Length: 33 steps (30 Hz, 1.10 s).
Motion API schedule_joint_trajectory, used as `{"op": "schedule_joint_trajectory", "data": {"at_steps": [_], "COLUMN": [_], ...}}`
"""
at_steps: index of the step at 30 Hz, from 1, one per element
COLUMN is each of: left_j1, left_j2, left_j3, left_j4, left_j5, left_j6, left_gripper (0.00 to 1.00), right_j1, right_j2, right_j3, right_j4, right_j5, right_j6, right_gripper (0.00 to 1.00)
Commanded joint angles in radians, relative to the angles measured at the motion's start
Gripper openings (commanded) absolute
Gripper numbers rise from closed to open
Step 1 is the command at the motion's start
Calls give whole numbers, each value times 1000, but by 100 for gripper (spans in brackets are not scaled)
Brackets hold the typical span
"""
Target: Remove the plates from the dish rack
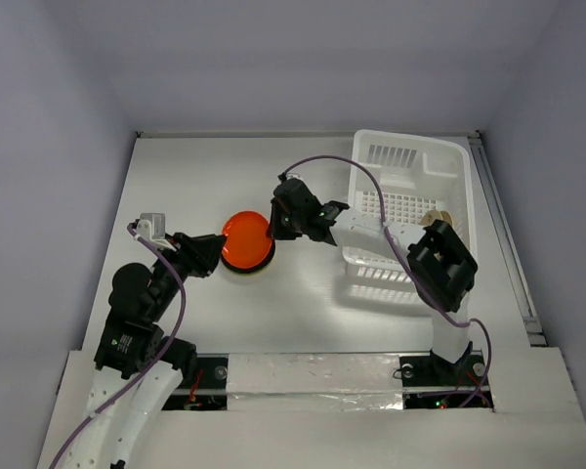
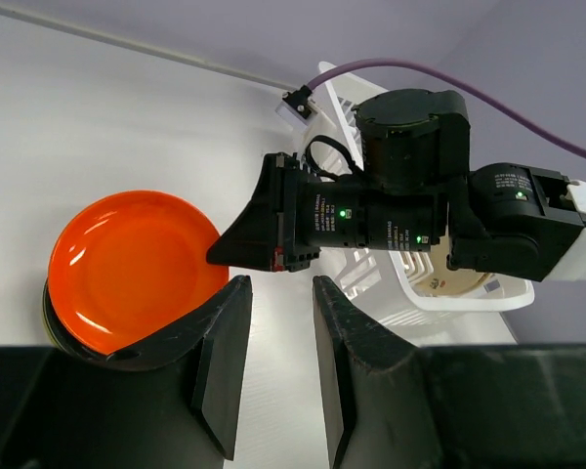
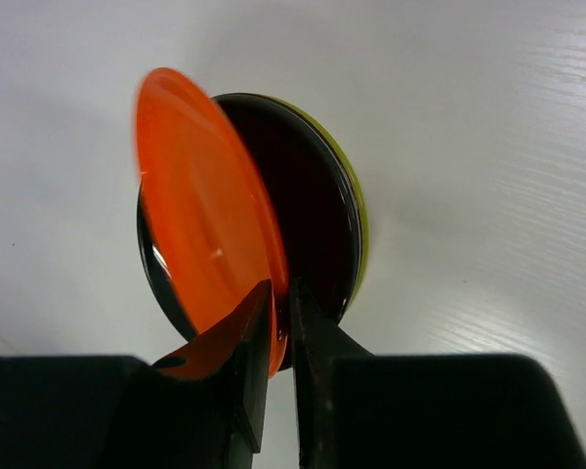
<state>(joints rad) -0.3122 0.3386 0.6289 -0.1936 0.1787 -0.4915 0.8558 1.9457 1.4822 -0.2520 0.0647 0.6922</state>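
My right gripper is shut on the rim of the orange-red plate and holds it tilted over a stack on the table. In the right wrist view, the fingers pinch the orange plate just above a black plate, which lies on a lime green plate. My left gripper is open and empty beside the stack; in its view the orange plate is at the left. The white dish rack stands at the right with a cream plate leaning inside.
The right arm's wrist reaches across from the rack towards the stack, close in front of my left gripper. The table's back edge meets the grey wall. The rack sits near the right edge rail.
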Motion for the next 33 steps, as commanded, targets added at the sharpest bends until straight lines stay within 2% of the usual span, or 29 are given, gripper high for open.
{"op": "schedule_joint_trajectory", "data": {"at_steps": [1,2,4,5,7,11,14,15,16,18,20,22,24,28,31,32,33], "left_j1": [2,2,2,2,2,2,2,2,2,2,2,2,2,2,2,2,-7], "left_j2": [0,-1,-1,-1,-3,-3,-3,-4,-6,-7,-9,-12,-15,-24,-26,-26,-26], "left_j3": [15,17,15,15,15,15,15,15,15,15,15,14,12,14,12,12,12], "left_j4": [25,25,25,25,23,25,25,25,23,25,25,28,31,31,33,34,34], "left_j5": [-1,-1,-1,-1,-2,-1,-1,-1,-2,-1,2,7,10,15,15,16,16], "left_j6": [-1,1,-1,-1,1,-1,-1,1,1,1,-1,1,1,-1,1,-1,-1], "left_gripper": [29,29,29,29,29,29,29,29,29,29,29,29,29,29,29,29,29], "right_j1": [-4,-4,-4,6,6,28,28,28,28,28,10,-23,-105,-317,-417,-431,-443], "right_j2": [-10,-8,-5,-10,-24,-83,-154,-180,-248,-333,-456,-525,-619,-741,-780,-783,-788], "right_j3": [14,9,9,7,3,1,-5,-16,-48,-89,-137,-157,-194,-276,-309,-310,-309], "right_j4": [82,82,57,48,22,-33,-114,-131,-173,-249,-335,-493,-619,-701,-714,-711,-705], "right_j5": [-48,-54,-54,-48,-11,49,157,197,301,418,593,723,779,807,779,767,762], "right_j6": [27,26,12,4,-6,-39,-69,-74,-74,-69,-56,-10,33,1,-60,-78,-109], "right_gripper": [20,30,38,47,51,69,73,72,68,32,0,0,0,1,14,25,31]}}
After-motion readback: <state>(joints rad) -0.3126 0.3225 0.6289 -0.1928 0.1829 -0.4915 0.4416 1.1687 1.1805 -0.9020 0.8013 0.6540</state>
